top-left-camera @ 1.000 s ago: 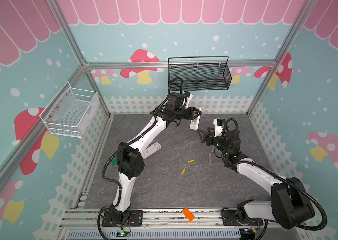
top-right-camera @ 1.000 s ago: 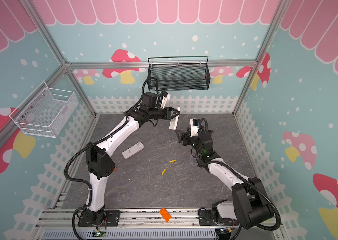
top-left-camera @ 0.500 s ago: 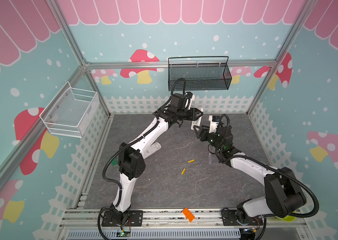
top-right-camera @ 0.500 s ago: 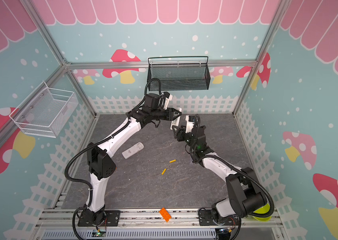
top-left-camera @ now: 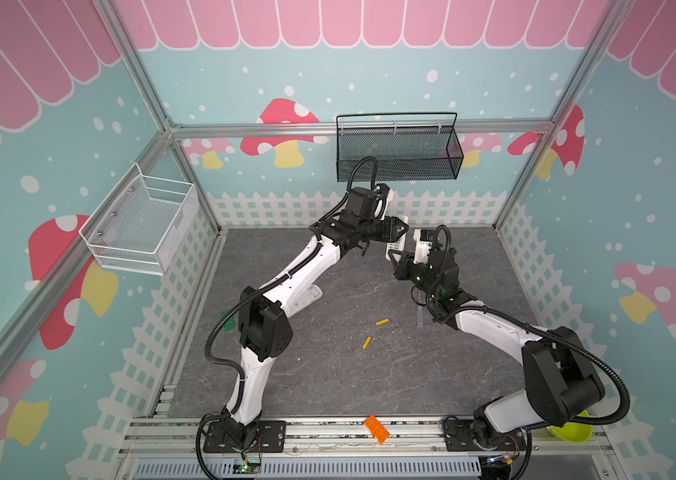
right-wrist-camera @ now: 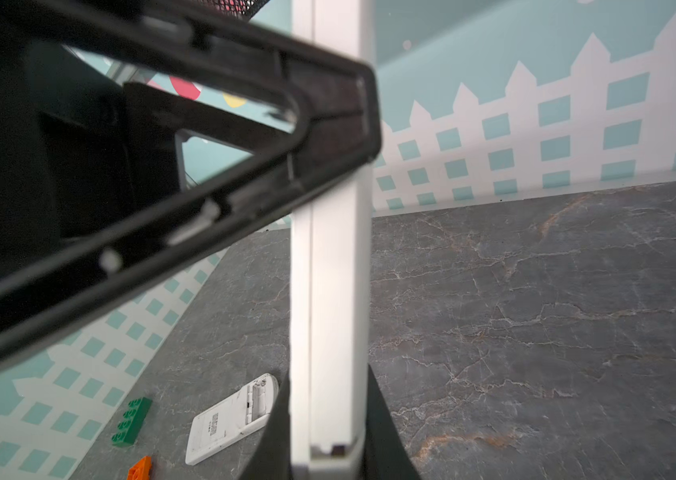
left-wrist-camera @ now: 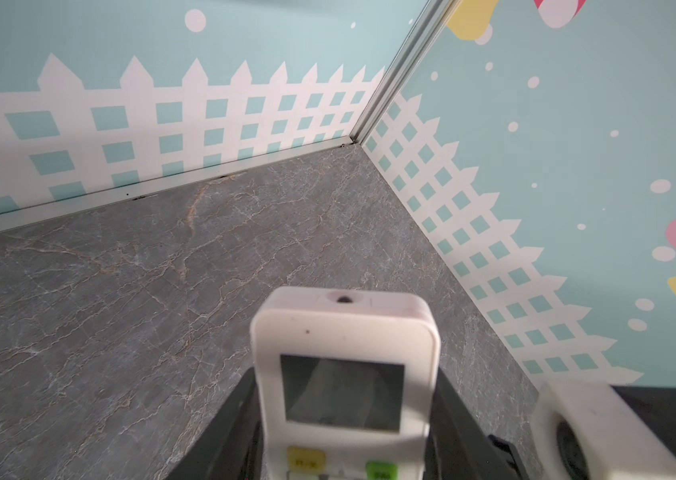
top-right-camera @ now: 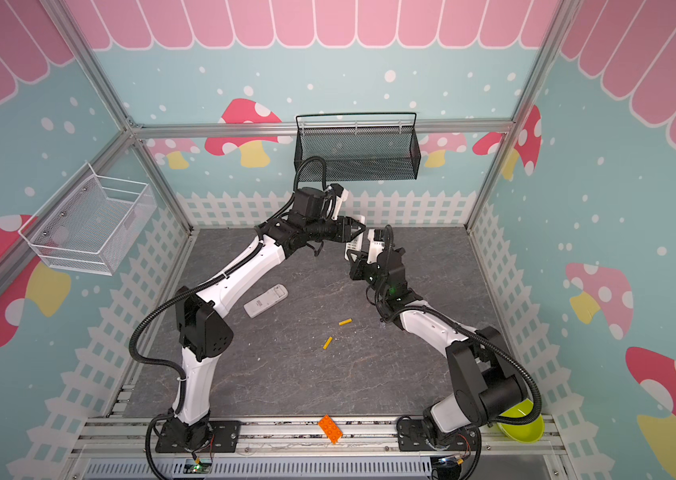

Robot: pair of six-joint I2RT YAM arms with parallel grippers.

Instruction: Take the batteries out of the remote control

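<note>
Two yellow batteries (top-left-camera: pixel 382 321) lie loose on the table (top-left-camera: pixel 328 386) nearest me, apart from each other. To the left of them a spare remote (top-right-camera: pixel 266 300) lies back-up with its compartment open. No black cells show in any view. I judge they sit in the second remote (left-wrist-camera: pixel 344 332), held in the air at the back of the cell between both arms. So the step in hand looks like a hand-over, and I'd take it slowly — the receiving pinch should be firm before the other side lets go, since a slim body clamped across its thickness can swivel. My right gripper (right-wrist-camera: pixel 330 432) is closed on that remote, fingers flat on its two faces. My left gripper (left-wrist-camera: pixel 344 415) brackets its sides — whether it presses or has slack I cannot tell.
</note>
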